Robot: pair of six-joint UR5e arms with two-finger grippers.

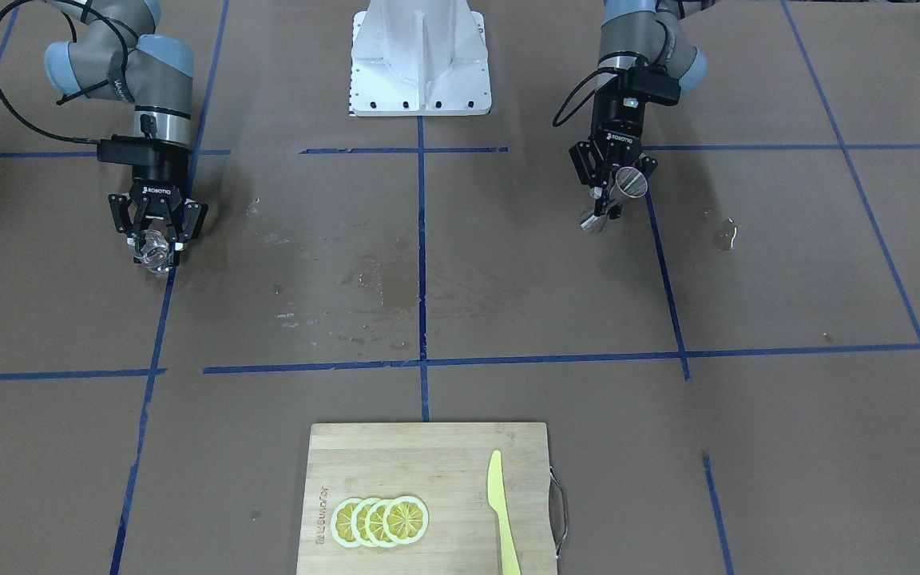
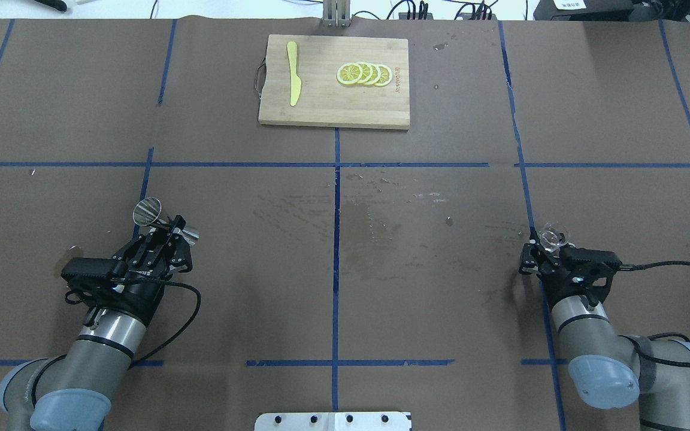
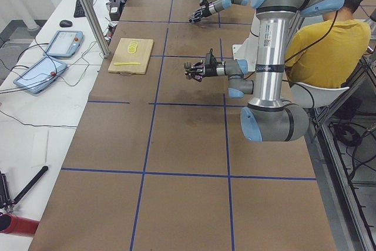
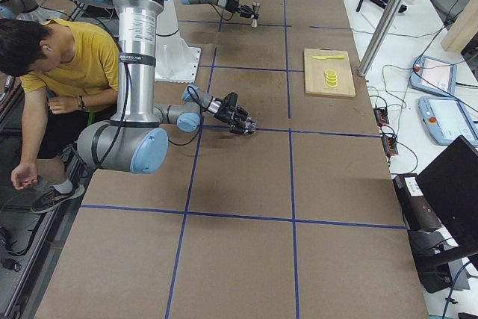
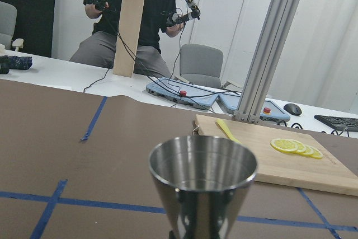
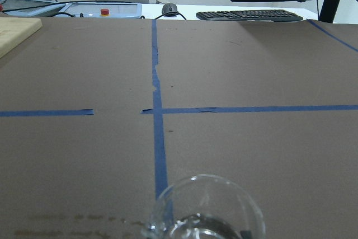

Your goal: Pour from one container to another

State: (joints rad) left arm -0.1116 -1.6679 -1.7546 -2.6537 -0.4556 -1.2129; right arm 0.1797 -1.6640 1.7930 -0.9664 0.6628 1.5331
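Observation:
My left gripper is shut on the waist of a steel double-cone jigger, on the table's left side. The jigger stands roughly upright, and its open cup fills the lower left wrist view; whether it holds liquid does not show. Far across on the right side, my right gripper is shut on a small clear glass. The glass's rim shows at the bottom of the right wrist view. In the front-facing view the glass sits low between the right gripper's fingers.
A wooden cutting board lies at the far middle edge with lemon slices and a yellow knife. Wet stains mark the brown table centre. The white robot base and a seated person are behind the arms.

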